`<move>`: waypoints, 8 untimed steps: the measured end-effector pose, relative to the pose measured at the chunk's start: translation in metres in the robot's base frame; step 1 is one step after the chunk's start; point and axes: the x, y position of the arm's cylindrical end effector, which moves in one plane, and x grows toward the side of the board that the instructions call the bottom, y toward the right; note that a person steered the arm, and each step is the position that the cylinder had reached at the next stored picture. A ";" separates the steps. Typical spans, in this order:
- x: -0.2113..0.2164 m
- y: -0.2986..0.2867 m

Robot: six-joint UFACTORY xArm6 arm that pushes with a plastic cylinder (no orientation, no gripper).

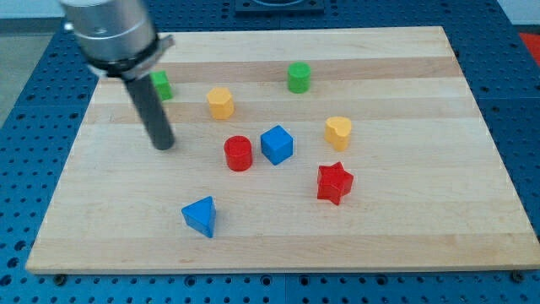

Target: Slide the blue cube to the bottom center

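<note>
Currently catalogued, from the view's left to the view's right, on a pale wooden board (405, 228) over a blue perforated base (25, 110). Rod tip (164, 146): bare dark rod, holding nothing, resting on open wood at the left, clear of every block. Green block (160, 84): just behind the rod toward the view's top, partly hidden, shape not readable. Blue triangular prism (201, 216): lower left of centre, near the bottom edge. Yellow block (220, 102): faceted, upper middle. Red cylinder (239, 153): centre, just beside the target on its left, apparently not touching. Blue cube (277, 144): task item, at mid-board, slightly right of centre, well above the bottom edge. Green cylinder (299, 77): near the top, above the cube. Red star (334, 182): below and right of the cube. Yellow heart-shaped block (339, 133): right of the cube, apart. Step judged in hand: approach, no contact with the cube yet. Next move, as judged: route round the red cylinder to the cube's top side, then push toward the view's bottom, slightly leftward, passing between prism and star without clipping either.
</note>
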 end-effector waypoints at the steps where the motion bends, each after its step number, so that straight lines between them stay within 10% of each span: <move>1: -0.001 0.057; 8: -0.026 0.147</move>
